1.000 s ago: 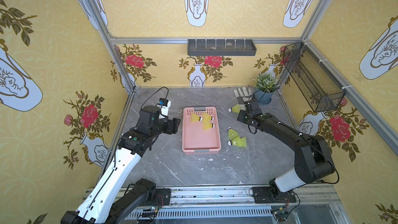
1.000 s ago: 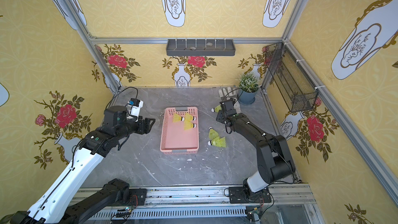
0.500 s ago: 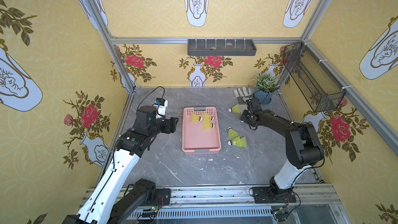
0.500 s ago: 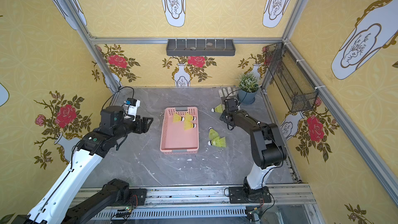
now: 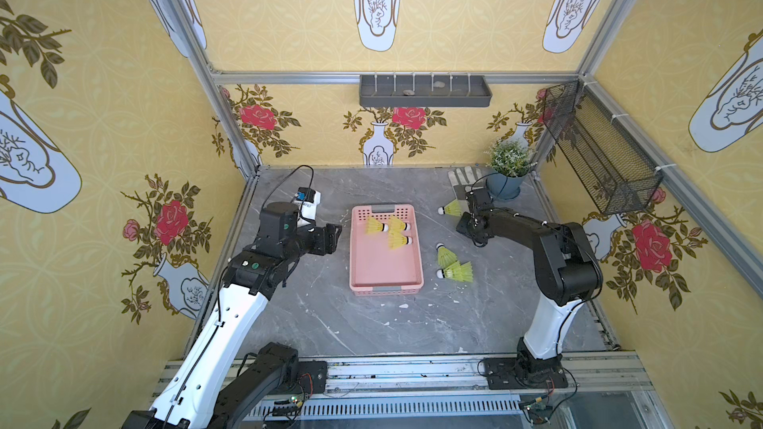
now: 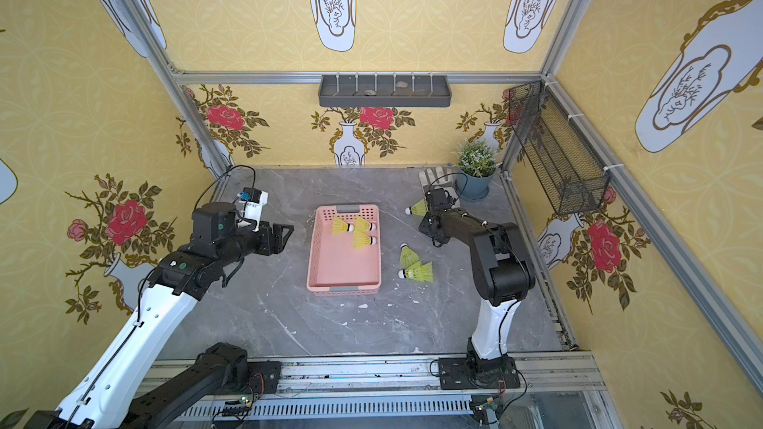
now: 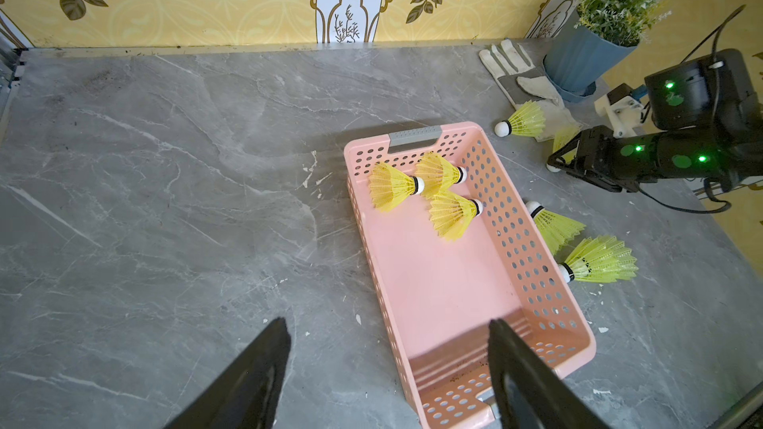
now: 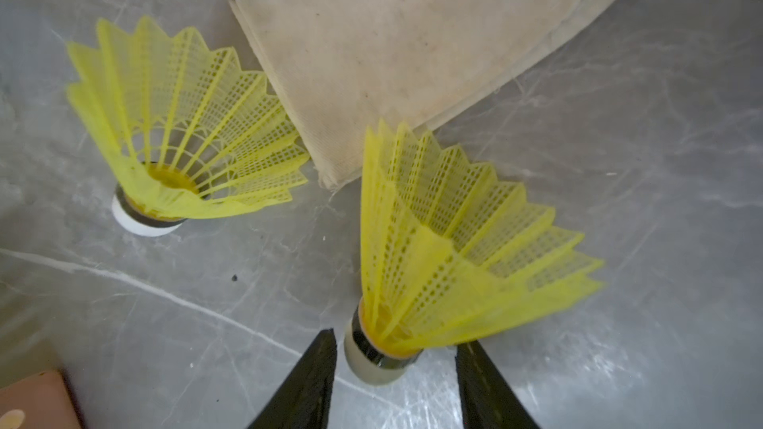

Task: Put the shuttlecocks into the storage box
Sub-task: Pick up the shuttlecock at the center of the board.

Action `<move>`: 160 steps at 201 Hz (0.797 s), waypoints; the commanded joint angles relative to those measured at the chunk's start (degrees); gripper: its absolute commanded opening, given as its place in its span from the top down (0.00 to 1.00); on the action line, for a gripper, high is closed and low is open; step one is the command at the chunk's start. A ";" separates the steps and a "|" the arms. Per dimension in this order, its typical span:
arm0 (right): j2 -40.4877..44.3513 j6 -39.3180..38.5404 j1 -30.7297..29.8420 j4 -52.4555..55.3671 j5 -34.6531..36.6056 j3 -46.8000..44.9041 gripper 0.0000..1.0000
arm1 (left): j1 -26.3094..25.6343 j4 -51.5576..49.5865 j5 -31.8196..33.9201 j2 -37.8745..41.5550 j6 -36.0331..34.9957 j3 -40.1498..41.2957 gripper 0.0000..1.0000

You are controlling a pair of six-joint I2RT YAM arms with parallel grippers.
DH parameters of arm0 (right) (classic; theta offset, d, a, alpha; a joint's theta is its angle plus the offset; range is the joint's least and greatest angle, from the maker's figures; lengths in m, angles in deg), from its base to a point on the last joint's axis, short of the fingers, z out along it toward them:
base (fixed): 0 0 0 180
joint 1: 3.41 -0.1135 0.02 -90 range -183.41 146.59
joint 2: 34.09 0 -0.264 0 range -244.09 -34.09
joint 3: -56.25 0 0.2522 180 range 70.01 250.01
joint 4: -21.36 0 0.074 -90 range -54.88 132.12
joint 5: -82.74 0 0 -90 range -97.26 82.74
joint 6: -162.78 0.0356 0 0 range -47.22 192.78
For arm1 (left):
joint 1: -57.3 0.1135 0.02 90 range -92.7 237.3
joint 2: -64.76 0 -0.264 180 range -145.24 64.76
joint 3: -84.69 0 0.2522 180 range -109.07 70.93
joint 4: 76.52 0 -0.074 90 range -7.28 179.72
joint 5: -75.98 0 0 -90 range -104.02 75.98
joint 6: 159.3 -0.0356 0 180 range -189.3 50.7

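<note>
Top views are taken up mostly by the yellow patterned walls around the grey marble table (image 5: 371, 323), on which a pink box (image 5: 386, 272) is set lengthwise near the middle, between the two arms. A potted plant (image 5: 505, 171) is placed in the far right corner, and a white glove (image 5: 464, 179) is laid flat just beside it. The left gripper (image 7: 388, 321) is held to the left of the box and apart from it, its fingers spread wide with nothing between them. The right gripper (image 8: 398, 340) is lowered to the table near the glove; its fingers are set on either side of the white tip of one shuttlecock (image 8: 433, 241), with a gap left on each side, so nothing is pinched yet. Three shuttlecocks (image 5: 397, 225) are seen on their sides inside the box, bunched at its far end. Another shuttlecock (image 8: 177, 130) is found against the glove's edge, and two more (image 5: 458, 272) are lying together on the table just right of the box.
</note>
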 commanded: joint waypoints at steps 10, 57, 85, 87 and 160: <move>-1.19 0.90 -0.05 -0.46 1.39 0.20 0.52 | 0.27 1.11 -1.20 -0.47 0.25 0.26 0.22; -2.68 1.19 -0.08 -0.81 2.09 -0.12 0.54 | 0.33 1.02 -1.31 -0.39 0.23 0.34 0.22; -3.16 0.41 -0.13 -0.72 2.21 -0.11 0.62 | 0.48 1.02 -1.20 -0.19 0.25 0.34 0.22; -3.15 0.41 -0.13 -0.67 2.21 -0.11 0.62 | 0.45 1.02 -1.21 -0.21 0.24 0.37 0.22; 3.04 -5.98 -3.47 -2.75 6.20 -4.68 0.77 | 0.58 0.93 -1.41 -0.12 0.29 0.50 0.22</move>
